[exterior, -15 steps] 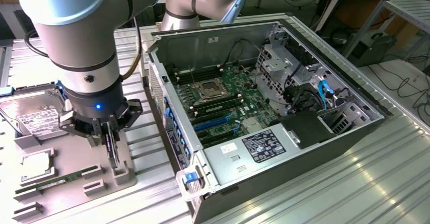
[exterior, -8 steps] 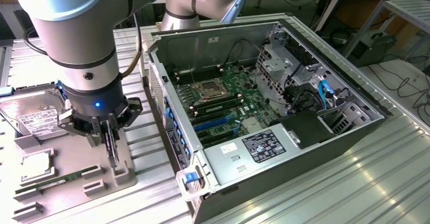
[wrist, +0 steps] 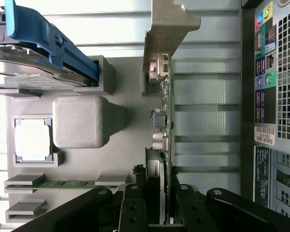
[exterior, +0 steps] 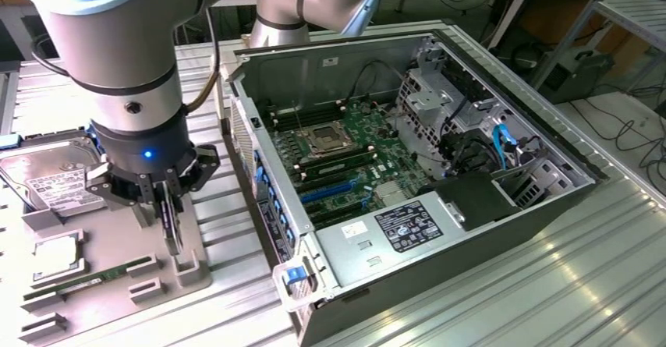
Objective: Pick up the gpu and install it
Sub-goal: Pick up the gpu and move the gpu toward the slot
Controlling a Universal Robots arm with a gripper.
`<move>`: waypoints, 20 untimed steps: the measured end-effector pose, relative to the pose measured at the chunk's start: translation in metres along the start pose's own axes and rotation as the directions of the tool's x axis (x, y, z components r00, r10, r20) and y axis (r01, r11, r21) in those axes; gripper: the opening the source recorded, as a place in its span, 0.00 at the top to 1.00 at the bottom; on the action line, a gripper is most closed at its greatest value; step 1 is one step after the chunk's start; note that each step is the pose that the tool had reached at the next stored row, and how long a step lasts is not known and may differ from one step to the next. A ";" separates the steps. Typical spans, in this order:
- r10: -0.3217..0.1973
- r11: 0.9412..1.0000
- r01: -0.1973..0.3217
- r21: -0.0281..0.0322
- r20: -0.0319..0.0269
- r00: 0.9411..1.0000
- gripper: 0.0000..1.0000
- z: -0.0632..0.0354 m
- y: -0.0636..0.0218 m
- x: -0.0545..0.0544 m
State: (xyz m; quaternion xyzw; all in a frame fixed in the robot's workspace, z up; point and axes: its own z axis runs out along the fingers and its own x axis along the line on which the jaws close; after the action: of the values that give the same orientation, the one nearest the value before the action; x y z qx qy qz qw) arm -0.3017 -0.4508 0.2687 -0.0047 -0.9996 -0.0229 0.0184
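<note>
The gpu [exterior: 171, 226] is a thin dark card standing on edge at the near corner of the grey parts tray [exterior: 104, 288]. My gripper [exterior: 164, 207] comes straight down over it, shut on the card. In the wrist view the gpu [wrist: 163, 121] shows edge-on with its pale metal bracket at the far end. My gripper [wrist: 159, 212] clamps it there, one black finger [wrist: 133, 208] on each side. The card sits beside a grey holder block of the tray [wrist: 125, 154]. I cannot tell whether it still rests in its slot.
The tray also holds a silver hard drive [exterior: 52, 175], a processor chip [exterior: 58, 253] and a green memory stick [exterior: 89, 278]. On the exterior view's right lies the open computer case [exterior: 344, 58], its motherboard with blue slots [exterior: 333, 187] exposed. Its side wall stands close to my gripper.
</note>
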 end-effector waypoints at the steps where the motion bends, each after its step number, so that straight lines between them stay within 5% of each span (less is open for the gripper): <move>1: 0.000 1.000 0.000 0.000 0.000 1.000 0.73 -0.0010 0.0000 0.000; 20: 0.000 1.000 0.000 0.000 0.000 1.000 0.73 -0.0151 0.0007 0.001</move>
State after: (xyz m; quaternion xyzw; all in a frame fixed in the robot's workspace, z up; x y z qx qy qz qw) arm -0.3017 -0.4508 0.2838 -0.0048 -0.9996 -0.0230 0.0183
